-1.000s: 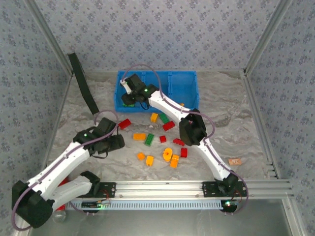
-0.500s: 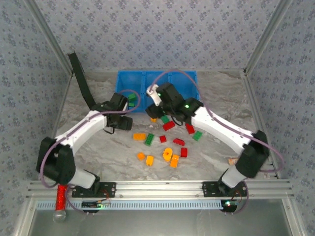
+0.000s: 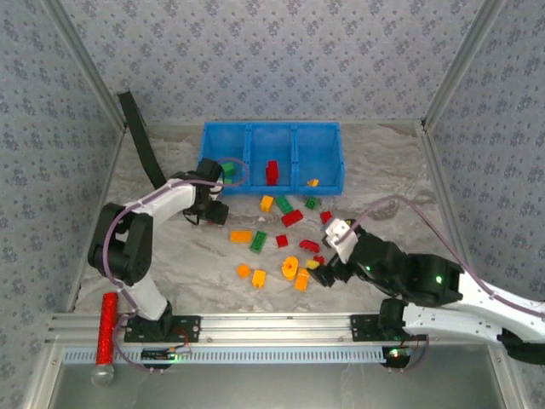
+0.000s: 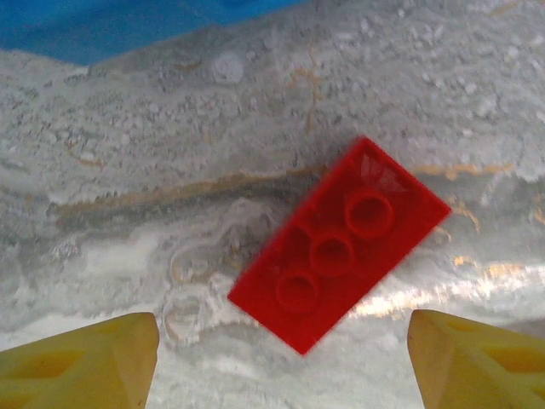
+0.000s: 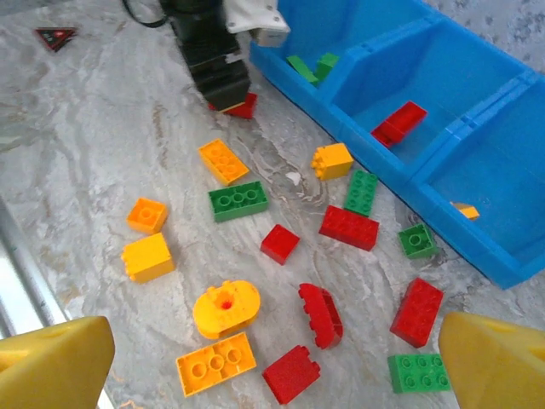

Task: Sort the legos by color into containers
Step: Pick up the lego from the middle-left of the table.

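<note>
Holds the left pincer (image 4: 281, 362) spread wide over a glossy red brick (image 4: 339, 243), three circles in a row on its face, flat on the marbled counter (image 4: 128, 170) just before the blue plastic tray (image 3: 292, 128) at the far edge. Holds the right pincer (image 5: 274, 365) agape above scattered studded legos (image 5: 238, 200) mid-counter. Shows green, red, orange bricks in separate compartments.

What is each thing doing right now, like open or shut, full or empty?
left tool, open, above a red brick.
right tool, open, holding nothing.
red brick, lying flat on the table, not gripped.
tray, holds green bricks left, a red piece middle, an orange-yellow piece right.
loose bricks, scattered on the table, unsorted.
</note>
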You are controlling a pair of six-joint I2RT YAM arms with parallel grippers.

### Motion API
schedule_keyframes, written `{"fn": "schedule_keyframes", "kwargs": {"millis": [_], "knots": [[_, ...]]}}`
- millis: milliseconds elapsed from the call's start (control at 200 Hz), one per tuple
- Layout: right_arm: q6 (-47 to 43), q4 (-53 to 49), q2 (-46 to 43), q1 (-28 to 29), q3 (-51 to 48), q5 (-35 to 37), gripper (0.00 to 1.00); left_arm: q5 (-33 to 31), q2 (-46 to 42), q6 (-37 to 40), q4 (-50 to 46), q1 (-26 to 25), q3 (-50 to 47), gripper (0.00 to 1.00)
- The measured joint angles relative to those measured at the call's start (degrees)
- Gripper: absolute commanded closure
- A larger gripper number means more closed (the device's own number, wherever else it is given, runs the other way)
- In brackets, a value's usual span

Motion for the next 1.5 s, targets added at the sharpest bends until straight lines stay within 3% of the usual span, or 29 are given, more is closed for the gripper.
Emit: {"fn": "schedule_keyframes", "kwargs": {"millis": [200,390,790,1204,1334,1499], "knots": [[1.7,-0.9,4.6,5.3,-2.6,6.0,0.00,2.7,3.2,1.2,1.5,2.2,1.0,0.24],[0.8,0.4,8.9,4.4,-4.4,6.5,0.03,5.2,6.4,3.1,1.9,2.2,4.8,0.27],[-0.8,1.3,6.8,0.8,-4.3,6.4,0.07,8.0,12.3,4.9,1.5,2.2,9.1,0.37],[-1.8,1.7,4.8,-5.1,-4.5,3.3,0.10,7.7,9.7,1.3,4.3,2.7,5.3,0.79],[-2.8,1.9,4.5,-7.3,-4.7,1.7,0.11,8.3,9.3,0.1,2.4,2.5,5.5,0.83],[-4.3,2.9,4.4,-8.1,-6.1,-0.1,0.08,10.5,8.5,-1.8,-9.2,-0.2,10.0,0.88]]}}
